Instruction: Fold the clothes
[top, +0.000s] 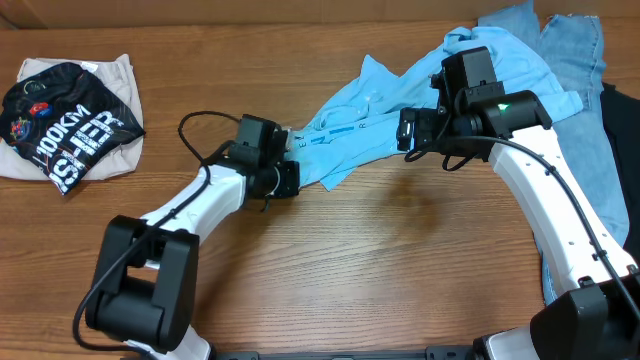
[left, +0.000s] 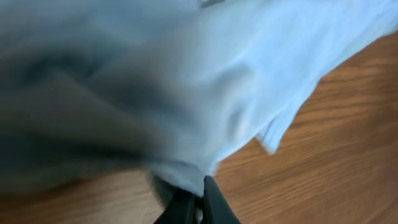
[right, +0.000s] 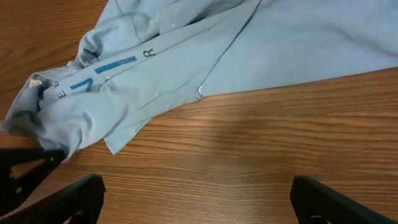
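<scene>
Wood-grain worktop, brown, seen from above. Your T-shirt, light sky-blue, lies crumpled and drawn into a diagonal band from upper right down toward the centre. Its upper-right end overlaps the jeans. The right wrist view shows blue and dark lettering on one fold, and a loose hem flat on the wood. Your left hand is closed, with both fingers pinching the band's lower-left tip; cloth bunches right over the jaws and fills most of that wrist view, blurred. Your right hand sits at the band's near edge, about midway along it. Its fingers are spread wide over bare wood and grip nothing. Far left, well apart from the T-shirt, a black shirt with big white lettering lies on a cream cloth.
</scene>
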